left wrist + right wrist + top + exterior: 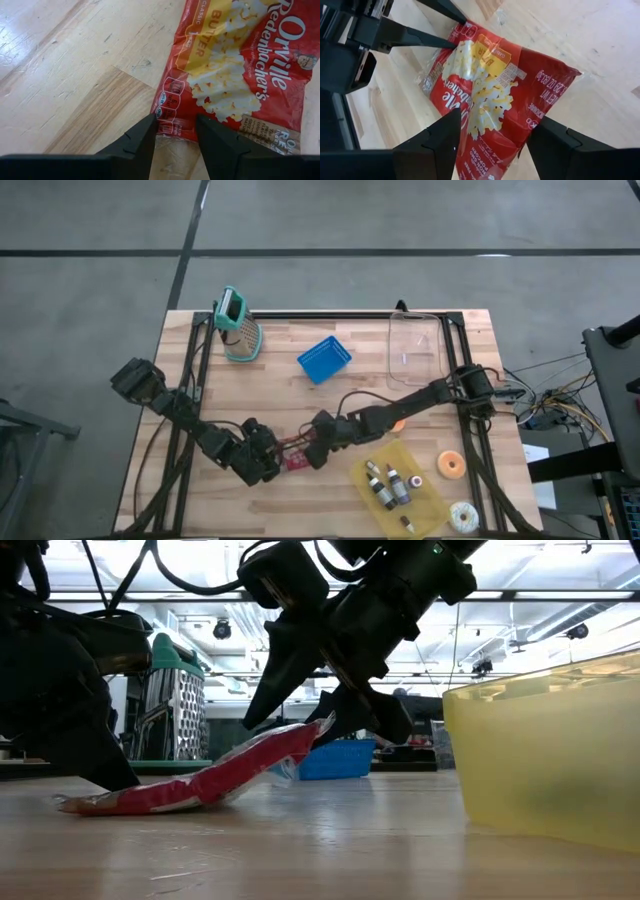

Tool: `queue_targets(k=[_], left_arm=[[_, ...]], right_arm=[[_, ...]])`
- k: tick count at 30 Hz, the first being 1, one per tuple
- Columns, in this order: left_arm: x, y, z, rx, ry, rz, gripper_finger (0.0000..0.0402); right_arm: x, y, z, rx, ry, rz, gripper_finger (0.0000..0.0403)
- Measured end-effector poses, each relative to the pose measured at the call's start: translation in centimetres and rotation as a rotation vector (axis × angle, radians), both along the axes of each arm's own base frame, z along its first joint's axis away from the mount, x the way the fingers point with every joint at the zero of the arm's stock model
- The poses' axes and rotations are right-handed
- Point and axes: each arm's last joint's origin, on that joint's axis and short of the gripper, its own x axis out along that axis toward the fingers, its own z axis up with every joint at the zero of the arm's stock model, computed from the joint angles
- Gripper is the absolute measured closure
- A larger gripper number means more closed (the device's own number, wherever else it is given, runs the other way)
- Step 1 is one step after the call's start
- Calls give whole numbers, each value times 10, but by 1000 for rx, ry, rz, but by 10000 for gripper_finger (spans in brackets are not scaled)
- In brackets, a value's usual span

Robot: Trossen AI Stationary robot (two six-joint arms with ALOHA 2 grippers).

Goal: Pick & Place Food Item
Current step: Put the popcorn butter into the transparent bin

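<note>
The popcorn packet [297, 461], a red butter-flavour bag, lies on the wooden table [300, 395] at about six o'clock, a little in front of the table's middle, between the two grippers. In the low view one end rests flat on the wood under the left arm while the other end is tilted up off the surface at the right arm.

The left gripper [174, 131] comes in from about eight o'clock; its fingers are spread and straddle the clear crimped end of the packet without visibly pinching it. The right gripper [492, 132] reaches in from about three o'clock; its fingers stand wide, one on each side of the raised end, the bag between them. Whether they bear on it cannot be told.

Just to the right, at about five o'clock, sits a yellow tray [400, 488] holding small bottles, with two doughnuts [452, 466] beside it. Farther back are a blue basket [324, 360] at about twelve, a clear container [414, 350] at one o'clock, and a teal-handled grater [238, 330] at eleven.

The step in hand looks like the pick: the packet is framed but not secured. The next move calls for one gripper to close firmly on the thin, slippery film while the other lets go, since a two-sided pull could tear or drop it.
</note>
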Motion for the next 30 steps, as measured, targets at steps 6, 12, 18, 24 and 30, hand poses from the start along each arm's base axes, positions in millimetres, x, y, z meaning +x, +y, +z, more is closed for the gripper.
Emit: queue_targets(k=[6, 12, 18, 24, 30], left_arm=[[0, 0, 0, 0, 0, 0, 252], [0, 0, 0, 0, 0, 0, 252], [0, 0, 0, 0, 0, 0, 252], [0, 0, 0, 8, -11, 5, 252], [1, 1, 2, 37, -47, -2, 252]], right_arm=[[0, 1, 0, 1, 3, 3, 246], [0, 1, 0, -2, 2, 7, 312], [0, 1, 0, -2, 2, 7, 369], [0, 1, 0, -2, 3, 8, 387], [0, 0, 0, -8, 3, 8, 388]])
